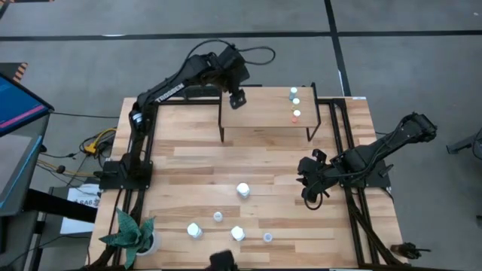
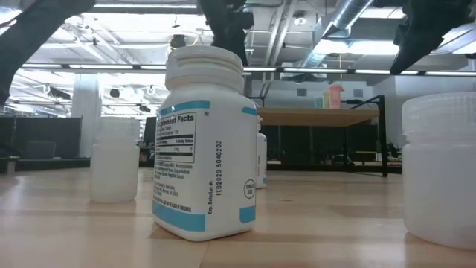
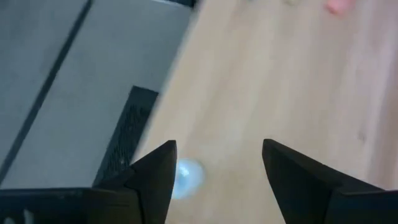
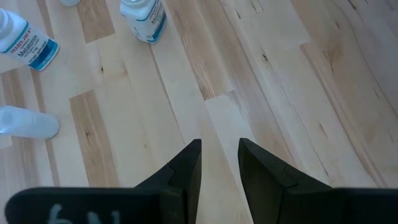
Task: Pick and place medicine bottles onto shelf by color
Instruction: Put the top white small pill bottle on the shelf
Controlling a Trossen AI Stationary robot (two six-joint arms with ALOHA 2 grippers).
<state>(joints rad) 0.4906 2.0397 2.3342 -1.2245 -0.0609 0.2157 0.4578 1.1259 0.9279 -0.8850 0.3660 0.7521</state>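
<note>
Closest to the low camera stands a white plastic medicine bottle with a teal-banded label, upright on the light-wood counter; from above it sits near the counter's front edge. A green spiky plant in a white pot occupies the front left corner. Along the front edge, left to right, lie a large white bottle, a small pale-capped bottle, another large white bottle and a small blue-capped bottle. The left hand hangs over the left end of the small raised light-wood shelf on black legs, at the counter's back edge, fingers spread and released; a pale-blue-capped bottle stands on the shelf just beside one finger, seemingly not gripped. Three small bottles line the shelf's right end: all white-capped, with blue, yellow and pink-red bodies. The right hand hovers over the counter's right side, jaws partly open on nothing.
</note>
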